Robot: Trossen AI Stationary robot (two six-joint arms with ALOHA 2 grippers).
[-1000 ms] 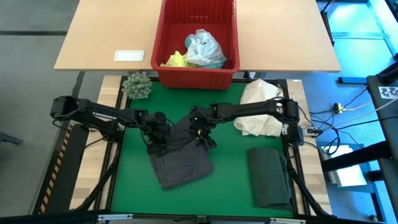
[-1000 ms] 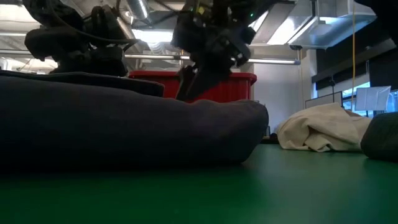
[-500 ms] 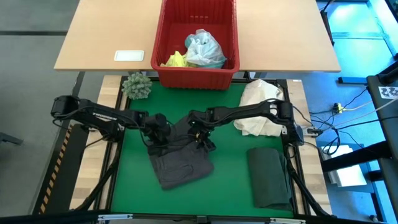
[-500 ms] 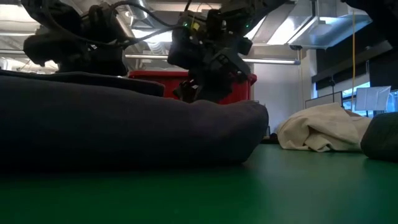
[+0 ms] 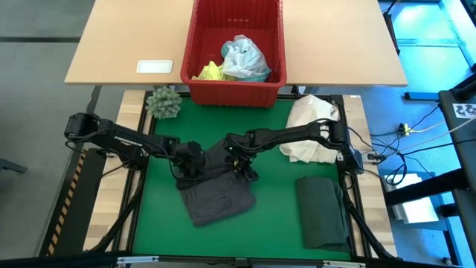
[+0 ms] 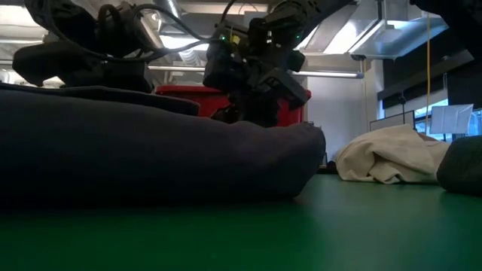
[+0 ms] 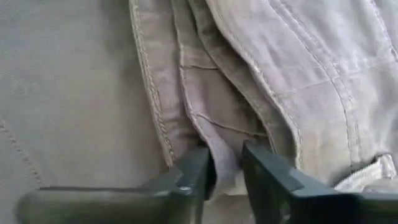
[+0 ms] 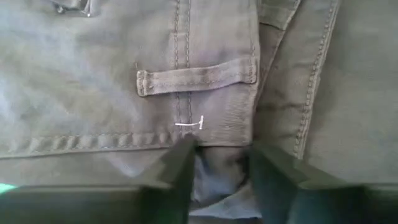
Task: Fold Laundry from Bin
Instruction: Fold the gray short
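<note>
I have both arms low over the grey garment [image 5: 216, 192], which lies on the green mat [image 5: 275, 223] in the middle of the desk, in front of the red bin [image 5: 195, 45]. The left gripper [image 5: 187, 160] sits on the garment's far left corner, and in its wrist view its fingers [image 7: 198, 174] are nearly closed with a fold of the hem pinched between them. The right gripper [image 5: 239, 160] is on the far right corner; there the fingers [image 8: 180, 165] stand a little wider around a bunch of cloth beside the belt loop [image 8: 196, 78].

To do this step well, I think both grips must be firm before I lift. The right one looks less sure, so I would close it more. Then I would raise both corners together, at the same height, so the cloth does not twist.

More laundry [image 5: 239, 59] waits in the bin, and one dark green piece [image 5: 321, 212] lies folded on the mat's right.
</note>
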